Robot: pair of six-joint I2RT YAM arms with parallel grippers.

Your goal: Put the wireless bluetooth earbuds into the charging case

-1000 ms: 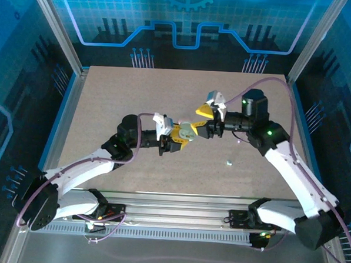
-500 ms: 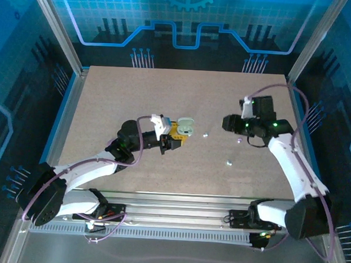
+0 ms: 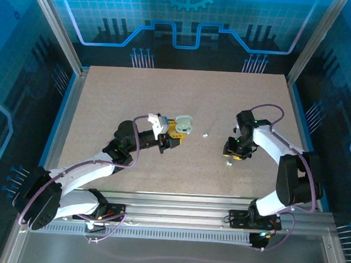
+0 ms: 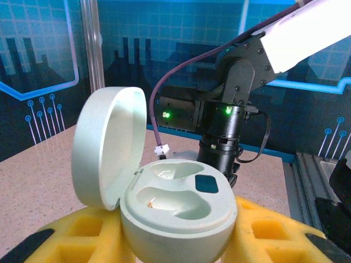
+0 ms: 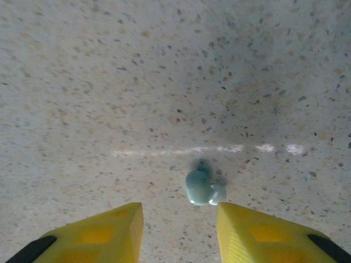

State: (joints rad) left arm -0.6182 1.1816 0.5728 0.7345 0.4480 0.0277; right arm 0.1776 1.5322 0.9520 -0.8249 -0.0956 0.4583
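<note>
Jaws of right gripper (image 5: 180, 218) apart, greenish earbud (image 5: 200, 188) on table (image 5: 82, 82) just past tips, untouched. Arm has swung from case down to near right. Left gripper (image 3: 176, 133) still clamps open case (image 4: 175, 211), barely moved. Second earbud (image 3: 205, 133) lies right of case.

Speckled beige tabletop (image 3: 136, 88) sits in the middle of the top view, evenly lit. Across the upper frame glows a blue panel (image 3: 187, 20) with circuit-line graphics. Silver metal posts (image 3: 55, 25) slant in at upper left and upper right, and a ridged metal rail (image 3: 176, 232) runs along the bottom.
</note>
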